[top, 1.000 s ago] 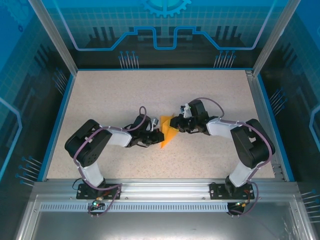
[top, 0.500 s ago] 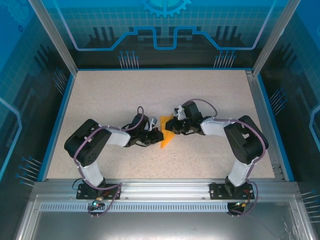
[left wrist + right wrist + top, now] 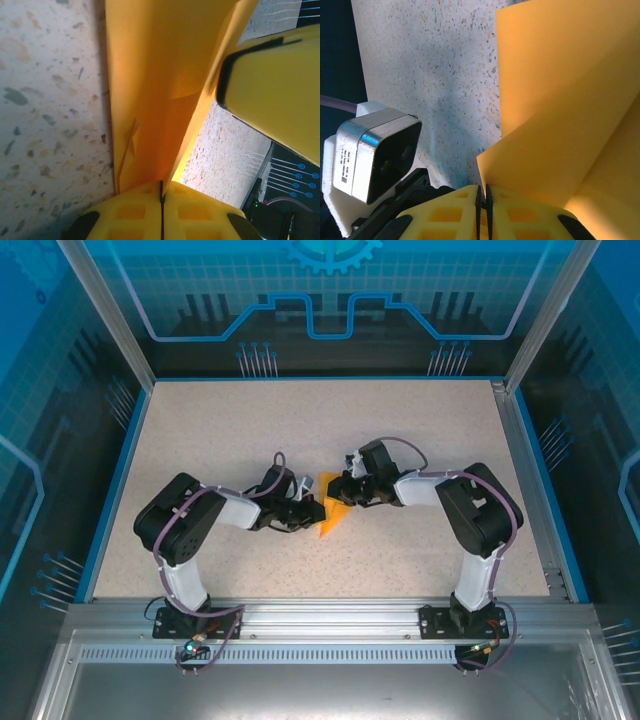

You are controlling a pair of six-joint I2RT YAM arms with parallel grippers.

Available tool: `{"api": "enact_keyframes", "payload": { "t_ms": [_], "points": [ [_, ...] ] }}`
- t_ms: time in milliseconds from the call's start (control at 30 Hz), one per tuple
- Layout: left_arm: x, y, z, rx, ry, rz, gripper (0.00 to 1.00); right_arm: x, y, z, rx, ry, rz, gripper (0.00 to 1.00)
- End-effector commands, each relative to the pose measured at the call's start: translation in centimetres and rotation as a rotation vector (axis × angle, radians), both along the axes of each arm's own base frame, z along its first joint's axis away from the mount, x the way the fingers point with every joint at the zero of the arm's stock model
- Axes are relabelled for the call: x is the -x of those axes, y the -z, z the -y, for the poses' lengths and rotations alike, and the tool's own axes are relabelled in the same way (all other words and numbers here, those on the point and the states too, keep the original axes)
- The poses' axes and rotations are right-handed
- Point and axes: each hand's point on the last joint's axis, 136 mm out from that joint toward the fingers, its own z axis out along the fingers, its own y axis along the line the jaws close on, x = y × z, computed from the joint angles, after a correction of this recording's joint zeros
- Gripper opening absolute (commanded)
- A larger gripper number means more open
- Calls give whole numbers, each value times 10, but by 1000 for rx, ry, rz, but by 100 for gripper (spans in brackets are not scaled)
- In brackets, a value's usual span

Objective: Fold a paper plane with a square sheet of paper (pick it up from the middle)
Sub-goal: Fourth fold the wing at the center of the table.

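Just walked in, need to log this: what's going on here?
Two robot arms are folding an orange paper sheet. The left gripper and the right gripper each pinch the creased sheet with shut jaws, holding it between them at the middle of the table. No finished plane yet.

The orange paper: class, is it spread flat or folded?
Folded, not spread: the sheet of paper shows layers meeting at a crease in the left wrist view, overlapping layers in the right wrist view.

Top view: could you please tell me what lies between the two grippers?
The folded orange sheet of paper fills the gap between the left gripper and the right gripper, and both are pinching it. The top view shows this.
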Motion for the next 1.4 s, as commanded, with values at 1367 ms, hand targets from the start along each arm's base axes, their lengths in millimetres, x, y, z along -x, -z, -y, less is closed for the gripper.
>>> {"api": "enact_keyframes", "payload": {
  "t_ms": [1367],
  "points": [
    [-4,8,-13,84,-76,-144,5,-11,26,-1,4,4,-32,14]
  ]
}}
